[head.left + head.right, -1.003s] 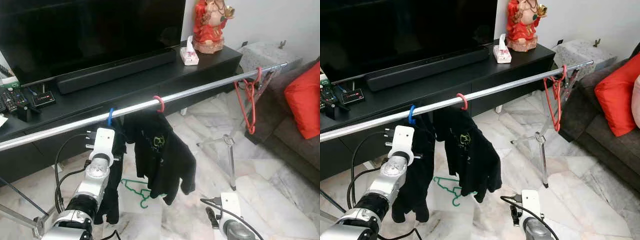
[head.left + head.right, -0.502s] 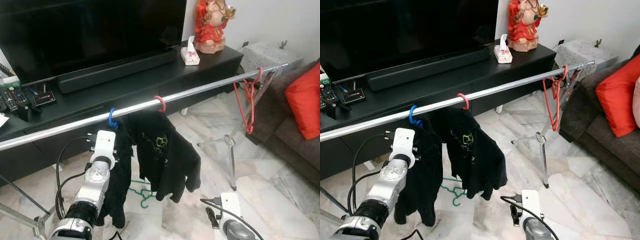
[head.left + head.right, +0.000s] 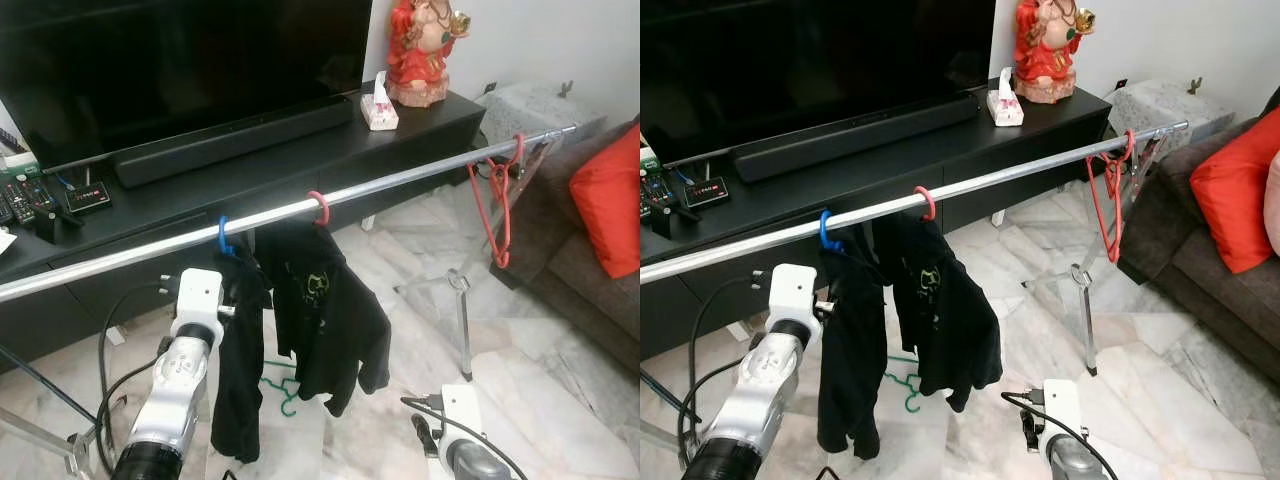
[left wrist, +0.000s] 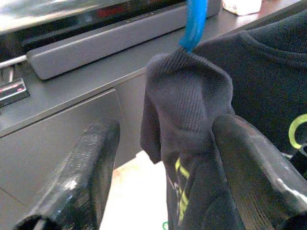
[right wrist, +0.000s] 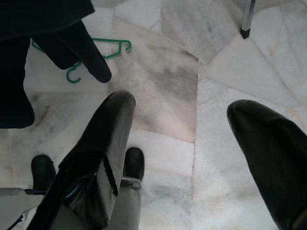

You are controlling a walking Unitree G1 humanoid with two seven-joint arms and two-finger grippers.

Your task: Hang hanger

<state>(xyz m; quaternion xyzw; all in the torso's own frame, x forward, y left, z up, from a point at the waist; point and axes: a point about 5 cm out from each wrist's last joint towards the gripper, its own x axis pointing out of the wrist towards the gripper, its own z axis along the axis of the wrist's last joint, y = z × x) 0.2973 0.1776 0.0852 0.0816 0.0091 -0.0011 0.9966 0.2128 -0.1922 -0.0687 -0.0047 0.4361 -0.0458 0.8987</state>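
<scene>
Blue hanger (image 3: 222, 237) is hooked over the silver rail (image 3: 420, 174), carrying a black garment (image 3: 238, 370) that drapes limp below; left tool (image 4: 163, 158) sits at the garment's shoulder with fingers spread, cloth between them touching one finger, nothing clamped. Judgement: hanger light and stiff, its plastic likely slick, cloth soft and yielding, so best hold is the rigid neck under the hook. Right tool (image 5: 192, 158) hangs open over the floor (image 5: 163, 91), empty.

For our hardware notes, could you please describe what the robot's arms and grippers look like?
Each arm is a silver, ribbed cylinder ending in a white boxy wrist block, with black cables looping alongside. The left gripper and right gripper each have two long, textured black fingers.
</scene>
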